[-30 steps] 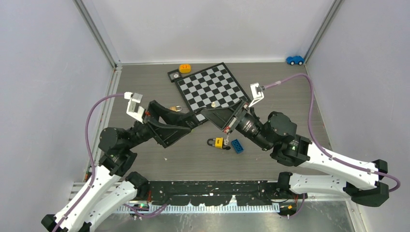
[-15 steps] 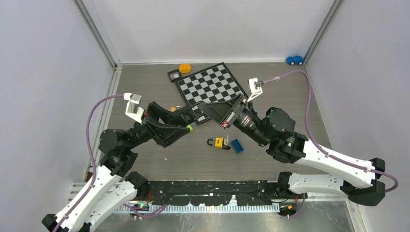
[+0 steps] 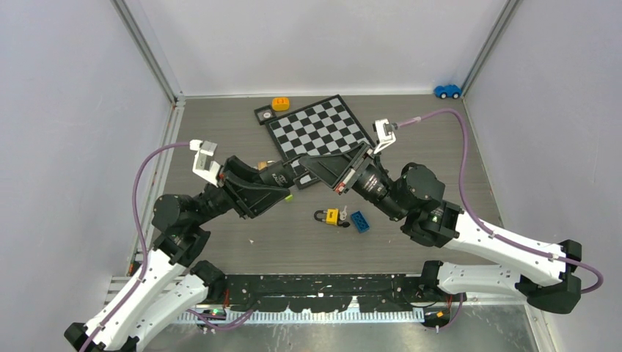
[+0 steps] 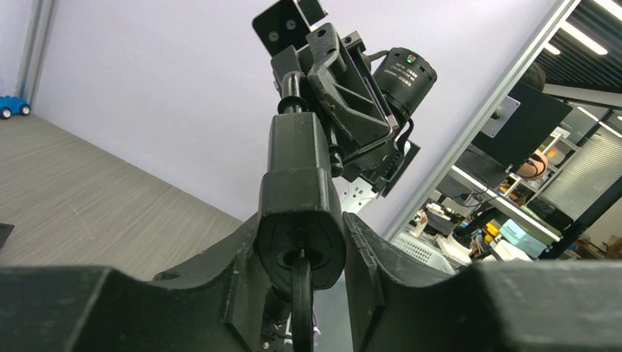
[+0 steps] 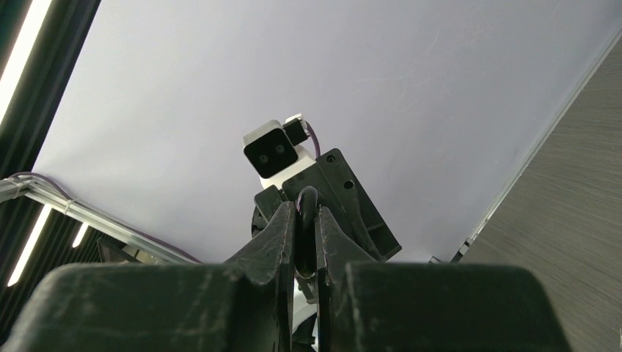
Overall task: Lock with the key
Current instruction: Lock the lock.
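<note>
Right claw (image 5: 306, 214) clamps a thin dark loop (image 5: 306, 196); left claw (image 4: 302, 236) grip I cannot tell. Approach squarely from nine o'clock.

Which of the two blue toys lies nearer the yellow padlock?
The blue brick, lying just beside the yellow padlock. The blue car sits far off in the back corner by the wall.

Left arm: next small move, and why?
Probably close the left gripper: its fingers flank the black lock, whose loop the shut right gripper pinches.
</note>
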`<control>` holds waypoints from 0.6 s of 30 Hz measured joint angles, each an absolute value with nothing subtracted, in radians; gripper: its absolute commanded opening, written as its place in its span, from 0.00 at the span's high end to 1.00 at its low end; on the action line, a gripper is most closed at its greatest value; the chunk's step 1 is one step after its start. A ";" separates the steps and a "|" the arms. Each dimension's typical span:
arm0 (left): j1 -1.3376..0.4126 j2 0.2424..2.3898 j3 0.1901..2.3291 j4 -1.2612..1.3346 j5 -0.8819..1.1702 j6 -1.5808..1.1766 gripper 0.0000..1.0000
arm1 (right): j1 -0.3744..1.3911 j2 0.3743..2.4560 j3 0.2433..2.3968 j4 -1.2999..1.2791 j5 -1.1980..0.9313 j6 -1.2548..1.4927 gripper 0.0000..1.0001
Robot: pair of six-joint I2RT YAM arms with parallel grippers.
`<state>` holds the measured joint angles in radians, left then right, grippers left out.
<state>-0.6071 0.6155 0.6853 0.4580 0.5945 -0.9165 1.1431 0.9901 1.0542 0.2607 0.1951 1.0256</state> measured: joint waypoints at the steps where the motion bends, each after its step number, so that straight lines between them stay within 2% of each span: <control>1: -0.607 0.614 0.685 0.459 0.595 -0.917 0.57 | 1.142 0.991 1.054 0.254 0.192 1.027 1.00; 4: -0.607 0.608 0.685 0.456 0.595 -0.917 0.54 | 1.142 0.994 1.054 0.246 0.181 1.028 1.00; 12: -0.607 0.606 0.685 0.456 0.595 -0.917 0.55 | 1.142 0.998 1.047 0.240 0.170 1.050 1.00; 16: -0.607 0.607 0.685 0.455 0.595 -0.917 0.58 | 1.141 1.015 1.040 0.263 0.162 1.068 1.00; 18: -0.607 0.607 0.685 0.453 0.595 -0.917 0.65 | 1.141 1.026 1.037 0.279 0.159 1.078 1.00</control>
<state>-0.6071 0.6075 0.6853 0.4530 0.5945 -0.9173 1.1412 1.0260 1.0374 0.2790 0.1585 1.0779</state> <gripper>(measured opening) 0.426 0.144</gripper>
